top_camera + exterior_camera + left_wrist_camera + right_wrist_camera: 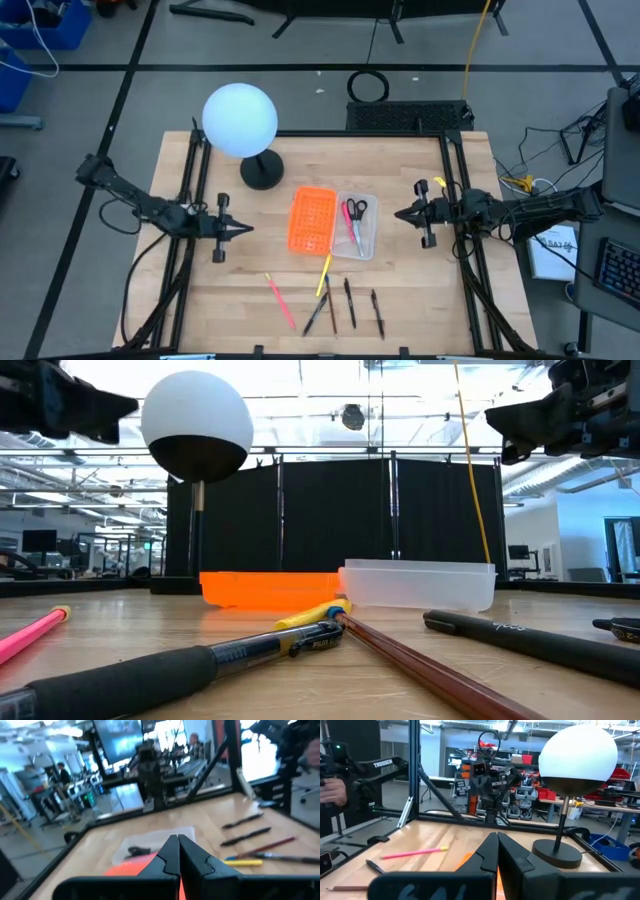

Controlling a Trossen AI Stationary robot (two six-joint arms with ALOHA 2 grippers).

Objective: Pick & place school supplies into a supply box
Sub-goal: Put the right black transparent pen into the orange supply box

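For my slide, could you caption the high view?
Scissors in the supply box; pens await on the table.

Between my two pincers lies the clear supply box (362,228), holding scissors (355,210); pens (330,300) lie scattered nearer the tabletop's front edge.

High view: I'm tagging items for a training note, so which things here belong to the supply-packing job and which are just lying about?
Job:
- clear supply box with its orange lid
- scissors, already in the box
- pink pencil
- yellow pencil
- black pens, loose on the table

Lying about:
- globe lamp
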